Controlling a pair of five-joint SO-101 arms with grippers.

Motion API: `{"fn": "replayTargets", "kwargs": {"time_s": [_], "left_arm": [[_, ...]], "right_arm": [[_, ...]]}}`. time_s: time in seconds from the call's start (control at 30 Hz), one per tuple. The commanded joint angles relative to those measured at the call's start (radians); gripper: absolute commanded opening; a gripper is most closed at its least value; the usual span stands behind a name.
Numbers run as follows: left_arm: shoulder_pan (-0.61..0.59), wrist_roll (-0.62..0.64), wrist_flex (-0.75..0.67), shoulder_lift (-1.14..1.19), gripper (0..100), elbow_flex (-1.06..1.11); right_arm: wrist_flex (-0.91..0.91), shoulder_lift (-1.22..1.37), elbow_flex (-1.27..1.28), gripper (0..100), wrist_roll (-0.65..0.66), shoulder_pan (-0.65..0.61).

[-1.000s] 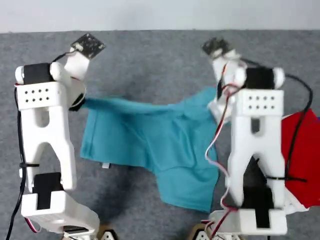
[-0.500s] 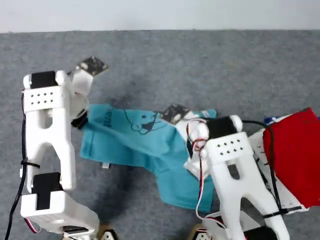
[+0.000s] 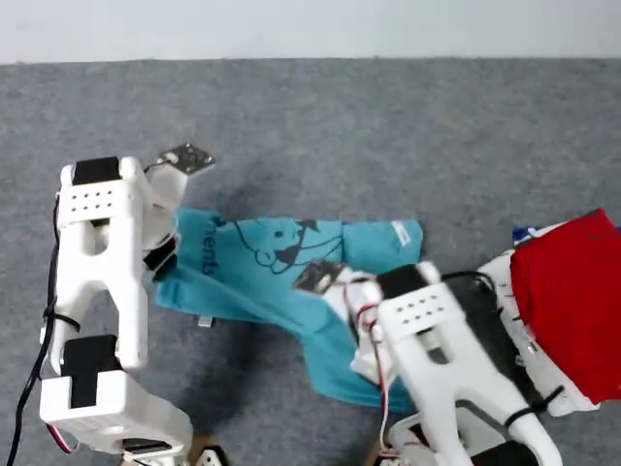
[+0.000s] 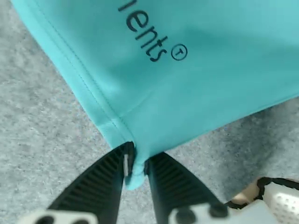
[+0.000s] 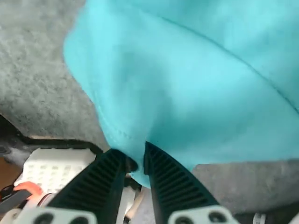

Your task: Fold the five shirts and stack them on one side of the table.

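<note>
Covering the middle of the grey table (image 3: 408,126), the teal shirt (image 3: 262,267) lies spread with its print up; a red shirt (image 3: 568,301) sits at the table's right edge, well apart from it. The jaws of the left arm (image 3: 97,243) are closed tight on the teal shirt's hemmed corner; the jaws of the right arm (image 3: 427,320) pinch a bunched edge of the same shirt.
</note>
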Motion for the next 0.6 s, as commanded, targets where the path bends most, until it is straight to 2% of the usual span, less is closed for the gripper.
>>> {"fn": "replayTargets", "kwargs": {"time_s": [0.0, 0.1, 0.17, 0.3, 0.4, 0.57], "left_arm": [[-0.008, -0.017, -0.002, -0.051, 3, -0.002], [-0.005, -0.103, 0.035, -0.049, 11, -0.002], [-0.005, -0.118, 0.034, -0.049, 11, -0.002], [-0.011, -0.117, 0.037, -0.058, 11, -0.004], [-0.069, -0.120, 0.037, -0.061, 11, -0.021], [-0.195, -0.199, 0.071, -0.063, 12, -0.051]], "right_arm": [[-0.041, -0.018, 0.009, 4.5, -0.026, -0.127], [-0.044, -0.016, 0.018, 16.6, -0.109, -0.193], [-0.035, -0.019, 0.020, 21.0, -0.124, -0.208], [-0.015, -0.025, 0.014, 19.9, -0.115, -0.202], [0.038, -0.027, -0.032, 19.9, -0.117, -0.170], [0.240, -0.027, -0.213, 19.9, -0.072, -0.085]]}}
